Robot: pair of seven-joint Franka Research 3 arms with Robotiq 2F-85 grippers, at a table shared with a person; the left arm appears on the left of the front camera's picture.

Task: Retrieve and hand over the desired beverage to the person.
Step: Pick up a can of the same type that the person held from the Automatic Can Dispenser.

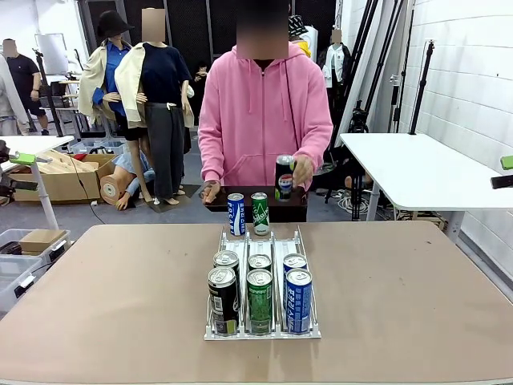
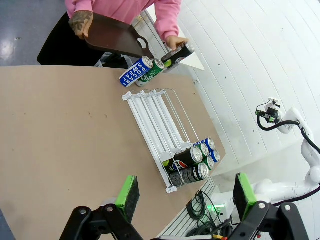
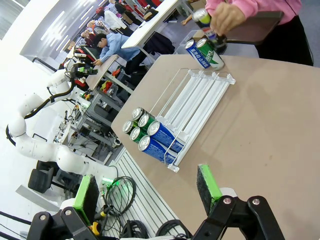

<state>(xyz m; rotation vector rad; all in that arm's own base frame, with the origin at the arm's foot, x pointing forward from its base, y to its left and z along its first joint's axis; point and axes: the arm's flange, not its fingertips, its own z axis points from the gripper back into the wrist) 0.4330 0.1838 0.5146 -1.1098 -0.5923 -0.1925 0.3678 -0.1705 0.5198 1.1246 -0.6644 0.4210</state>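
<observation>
Pepsi can (image 1: 284, 176) is up off the table, gripped in one hand (image 1: 302, 170) of the person (image 1: 264, 112) in the pink hoodie, who stands at the far edge. The other hand (image 1: 211, 191) steadies a dark brown tray (image 1: 272, 212) held just beyond the table (image 1: 120, 281), with the can right above it.

Two more cans stand at the far end of the white wire rack (image 1: 264, 334): a blue Pocari Sweat can (image 1: 236, 214) and, just beside it, a green can (image 1: 260, 213). Six cans crowd the rack's near end in two rows of three, the front row being a black can (image 1: 224, 301), a green front can (image 1: 260, 301) and a blue front can (image 1: 298, 301).

The left end effector (image 2: 186, 192) hangs high over the near side of the table, its green pads spread wide with nothing between them. The right end effector (image 3: 147, 189) hangs likewise, fingers wide apart and empty.
</observation>
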